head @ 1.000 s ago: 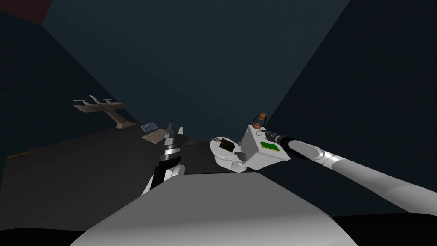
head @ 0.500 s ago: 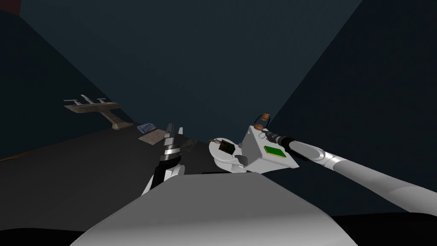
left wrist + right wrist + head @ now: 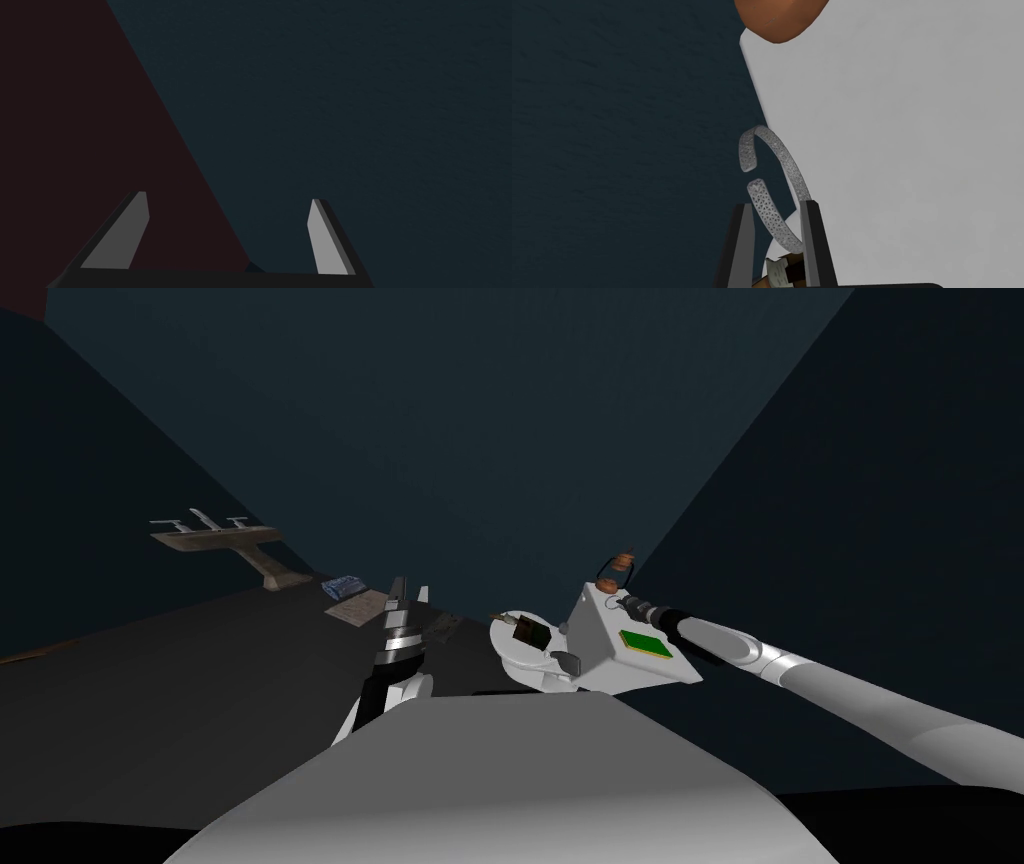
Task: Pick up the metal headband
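Nearest the robot, the left tool points up and forward just ahead of the chest, its two grey fingers spread wide and holding nothing.

To its right stands a white toilet, with the boxy white tank behind the bowl and a flat green pad lying on the tank's lid. The right arm reaches in from the robot's right, across the lid to its far edge.

There the right tool is clenched on the metal headband. Its two fingers are drawn close together, with the silvery, mesh-patterned band passing between them. One finger presses the outer side of the curve. The headband's open ends point away from the tool, and the arc straddles the edge of the lid, partly over the white surface and partly against the dark blue wall behind. Whether it rests on the lid or hangs just clear of it cannot be told.

Beyond the headband, a rounded orange-brown object sits at the lid's far corner.

Farther off to the left, a pale mat and a small blue item lie on the dark floor. A pedestal sink with taps stands beyond them.
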